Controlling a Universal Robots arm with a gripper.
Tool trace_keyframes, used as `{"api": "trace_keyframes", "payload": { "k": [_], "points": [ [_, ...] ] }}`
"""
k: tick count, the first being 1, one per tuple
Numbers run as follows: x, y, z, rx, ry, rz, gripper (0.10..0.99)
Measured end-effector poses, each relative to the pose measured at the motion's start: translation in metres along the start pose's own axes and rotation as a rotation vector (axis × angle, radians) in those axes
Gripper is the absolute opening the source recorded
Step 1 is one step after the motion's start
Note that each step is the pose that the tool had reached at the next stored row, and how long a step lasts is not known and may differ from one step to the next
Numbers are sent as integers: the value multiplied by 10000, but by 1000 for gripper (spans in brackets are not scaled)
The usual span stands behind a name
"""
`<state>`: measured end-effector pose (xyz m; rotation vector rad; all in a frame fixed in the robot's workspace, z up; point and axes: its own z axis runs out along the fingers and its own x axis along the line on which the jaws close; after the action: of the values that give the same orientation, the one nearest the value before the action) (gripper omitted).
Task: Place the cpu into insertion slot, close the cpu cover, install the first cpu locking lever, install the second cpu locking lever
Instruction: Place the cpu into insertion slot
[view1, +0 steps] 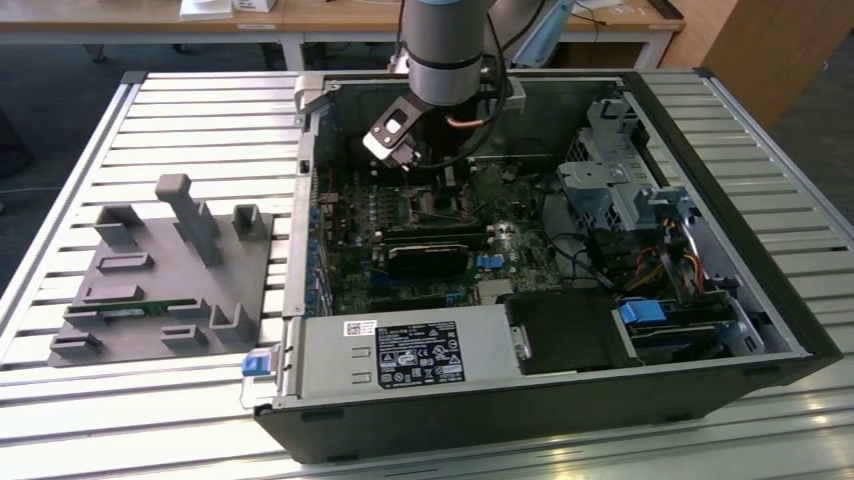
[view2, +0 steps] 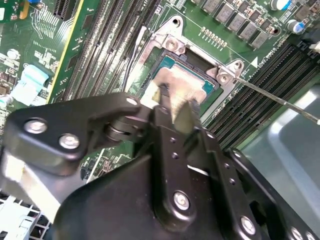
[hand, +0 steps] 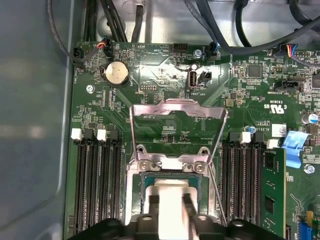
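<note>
On the slatted metal table (view1: 160, 420), inside the open grey computer case (view1: 534, 420), the gripper (hand: 170, 200) has its parted fingers over the square silvery cpu (hand: 170, 187) at the dark insertion slot (hand: 145, 181), while the first wrist view shows the thin metal cpu cover (hand: 145, 112) flipped up beyond that slot.

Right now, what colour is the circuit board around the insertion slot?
The circuit board is green; the first wrist view shows it best.

Robotics lab or workshop: open computer case (view1: 534, 400) on a slatted metal bench (view1: 200, 110), grey fixture block (view1: 160, 280) beside the case, robot arm (view1: 451, 50) above it, wooden desks (view1: 334, 20) behind it
</note>
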<state>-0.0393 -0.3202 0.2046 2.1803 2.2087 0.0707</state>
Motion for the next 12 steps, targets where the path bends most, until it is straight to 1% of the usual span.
{"api": "trace_keyframes", "payload": {
  "k": [2, 3, 5, 7, 12],
  "points": [
    [1, 1, -1, 6, 4, 1, 239],
    [1, 1, -1, 9, 4, 0, 239],
    [0, 1, -8, 15, -2, 0, 122],
    [0, 1, -15, 14, 0, 0, 106],
    [0, 3, -38, 14, 1, 0, 106]
  ]
}}
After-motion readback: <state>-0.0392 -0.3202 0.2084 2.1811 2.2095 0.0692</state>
